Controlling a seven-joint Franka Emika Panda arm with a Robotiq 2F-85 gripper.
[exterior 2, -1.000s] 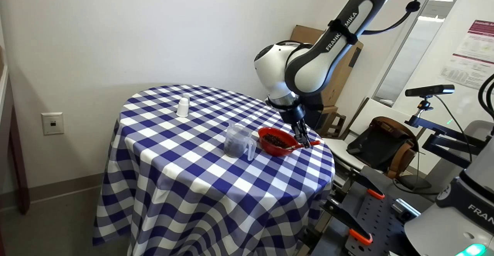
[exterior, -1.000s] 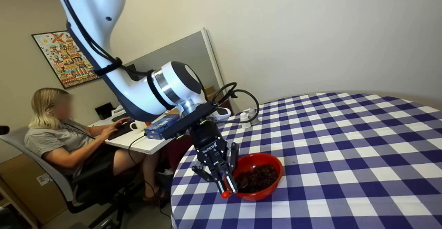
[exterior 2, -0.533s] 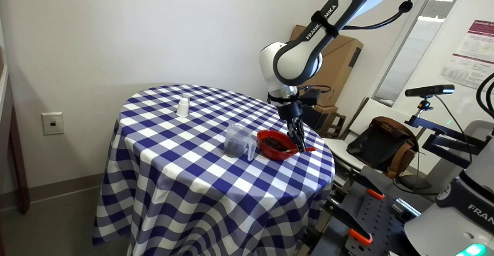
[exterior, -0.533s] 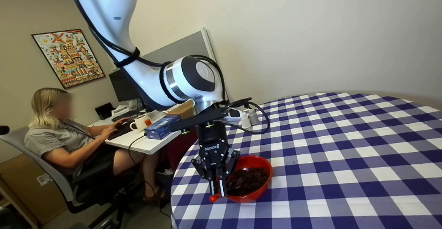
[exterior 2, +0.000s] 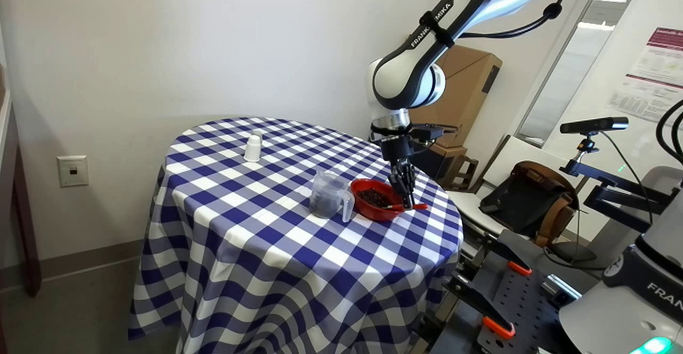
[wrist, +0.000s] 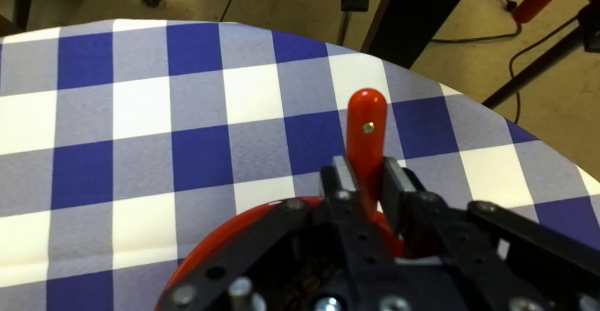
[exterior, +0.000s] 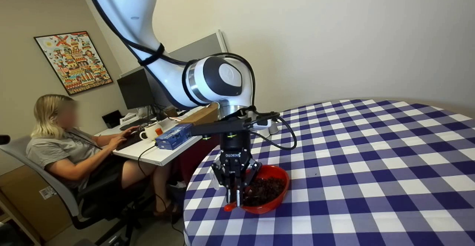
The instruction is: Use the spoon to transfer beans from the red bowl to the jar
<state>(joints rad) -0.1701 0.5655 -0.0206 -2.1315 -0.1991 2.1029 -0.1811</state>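
Note:
My gripper [exterior: 234, 198] points down at the near edge of the red bowl [exterior: 265, 209], shut on the red-orange handle of the spoon [wrist: 367, 128]. The handle's end sticks out past the fingertips, away from the bowl. The spoon [exterior 2: 420, 206] slants over the bowl's rim in an exterior view; its metal head is in or against the dark beans [exterior: 270, 188], mostly hidden. The beans fill the bowl's lower part. The clear greyish jar [exterior 2: 326, 196], with a side handle, stands upright beside the bowl, on the side away from my gripper. Whether it holds beans I cannot tell.
Small white cups [exterior 2: 253, 148] stand farther back on the checkered table [exterior 2: 256, 247]. The table's rounded edge [wrist: 300, 39] lies close beyond the spoon's handle. A person [exterior: 70, 146] sits at a white desk with a blue box [exterior: 173, 136] beside the table.
My gripper has turned closer to upright, still holding the spoon. The bowl has slid a little toward the jar, along with the spoon. The jar has not moved.

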